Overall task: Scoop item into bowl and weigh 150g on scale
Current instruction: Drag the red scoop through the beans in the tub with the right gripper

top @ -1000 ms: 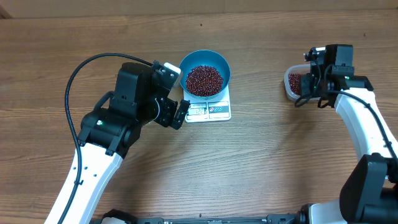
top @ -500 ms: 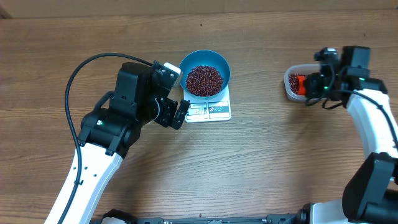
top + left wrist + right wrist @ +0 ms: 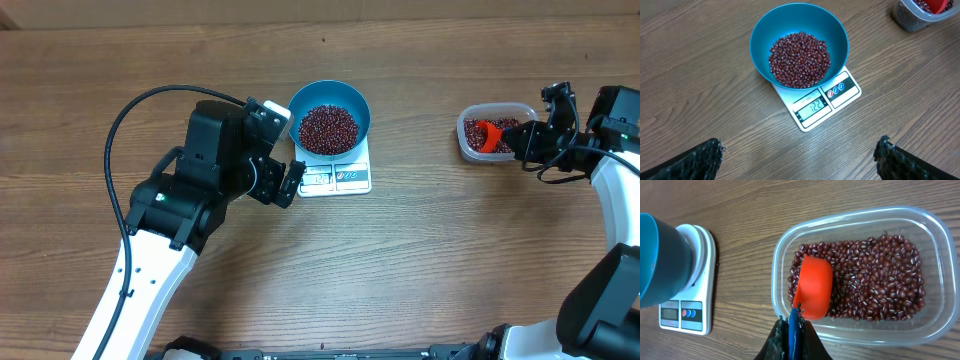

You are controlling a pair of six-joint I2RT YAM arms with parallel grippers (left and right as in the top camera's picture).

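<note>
The light blue bowl (image 3: 330, 118) (image 3: 799, 44) stands on the small white scale (image 3: 338, 176) (image 3: 824, 102) and holds a heap of dark red beans (image 3: 328, 128) (image 3: 800, 59). My left gripper (image 3: 290, 184) (image 3: 800, 162) hangs open just left of the scale, nothing between its fingers. At the right, my right gripper (image 3: 522, 142) (image 3: 794, 322) is shut on the blue handle of the orange-red scoop (image 3: 487, 134) (image 3: 813, 287). The scoop's cup lies back-up on the beans (image 3: 875, 275) in the clear tub (image 3: 495, 131) (image 3: 935, 280).
Bare wooden table lies all around. The left arm's black cable (image 3: 140, 115) arcs over the table at the left. The bowl's side (image 3: 660, 255) and the scale (image 3: 690, 300) show at the left of the right wrist view.
My right arm has swung outward to the right, drawing back from over the tub; the orange scoop now shows lying in the tub. The left arm has not moved.
</note>
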